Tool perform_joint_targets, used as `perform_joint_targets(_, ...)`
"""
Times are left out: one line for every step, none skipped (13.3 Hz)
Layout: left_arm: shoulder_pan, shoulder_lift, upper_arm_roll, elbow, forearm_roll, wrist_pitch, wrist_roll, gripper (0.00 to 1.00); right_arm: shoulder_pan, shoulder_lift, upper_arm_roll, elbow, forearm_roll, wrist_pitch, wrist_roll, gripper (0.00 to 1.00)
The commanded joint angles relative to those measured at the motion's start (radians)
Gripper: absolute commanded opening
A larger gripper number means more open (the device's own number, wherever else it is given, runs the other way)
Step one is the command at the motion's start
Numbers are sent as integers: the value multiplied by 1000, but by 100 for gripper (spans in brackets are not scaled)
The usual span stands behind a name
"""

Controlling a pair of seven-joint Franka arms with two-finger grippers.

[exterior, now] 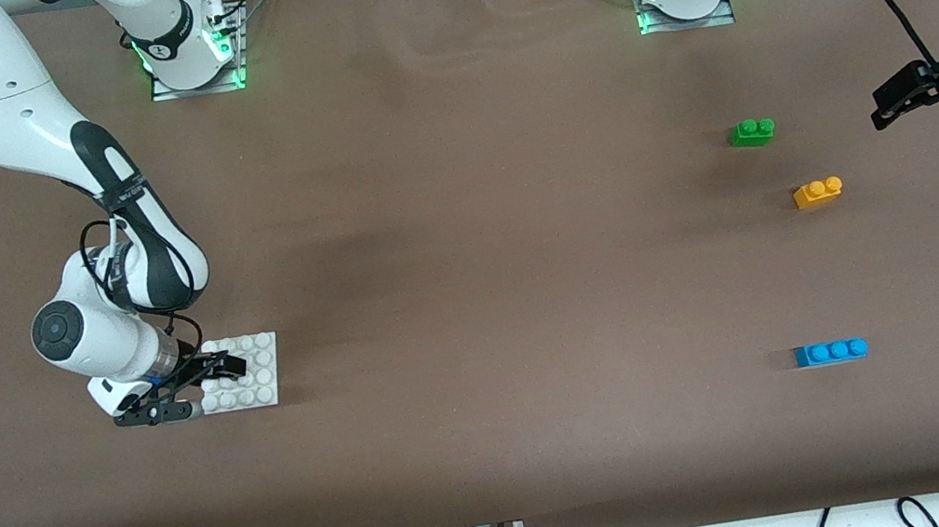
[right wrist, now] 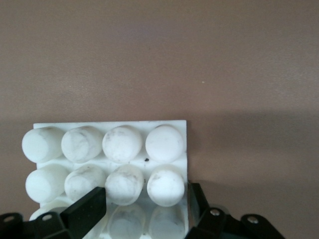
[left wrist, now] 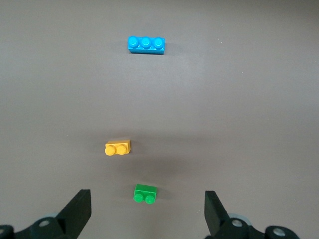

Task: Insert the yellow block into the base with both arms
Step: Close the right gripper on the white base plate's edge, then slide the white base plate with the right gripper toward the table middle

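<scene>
The yellow block (exterior: 818, 192) lies on the table toward the left arm's end, apart from both grippers; it also shows in the left wrist view (left wrist: 118, 148). The white studded base (exterior: 254, 359) lies flat toward the right arm's end. My right gripper (exterior: 211, 389) is down on the base's corner. One finger sits among the studs and the other against the plate's edge, closing on it, as the right wrist view (right wrist: 144, 204) shows, with the base (right wrist: 107, 144) under it. My left gripper (exterior: 881, 111) hangs open and empty above the table; it also shows in the left wrist view (left wrist: 147, 206).
A green two-stud brick (exterior: 752, 132) lies farther from the front camera than the yellow block. A blue three-stud brick (exterior: 831, 351) lies nearer. Both show in the left wrist view, green (left wrist: 145, 193) and blue (left wrist: 146, 44). Brown cloth (exterior: 477, 253) covers the table.
</scene>
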Motion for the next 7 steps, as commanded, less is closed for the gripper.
perform_joint_targets(-2, 11, 7, 33, -22, -28, 8, 100, 26, 20, 3, 17, 29, 14, -5, 75)
perform_joint_targets(-2, 11, 7, 33, -22, -28, 8, 100, 34, 20, 3, 18, 29, 17, -8, 75)
perform_joint_targets(-2, 12, 7, 33, -22, -28, 8, 100, 47, 20, 3, 17, 29, 31, -8, 75)
perform_joint_targets(-2, 11, 7, 33, -22, -28, 8, 100, 67, 20, 3, 17, 31, 40, -3, 75)
perform_joint_targets(-2, 11, 7, 33, -22, -28, 8, 100, 84, 20, 3, 17, 32, 43, 3, 75)
perform_joint_targets(-2, 12, 7, 33, -22, -28, 8, 100, 95, 20, 3, 18, 32, 43, 10, 75)
perform_joint_targets(-2, 11, 7, 33, -22, -28, 8, 100, 110, 19, 3, 17, 32, 43, 27, 75)
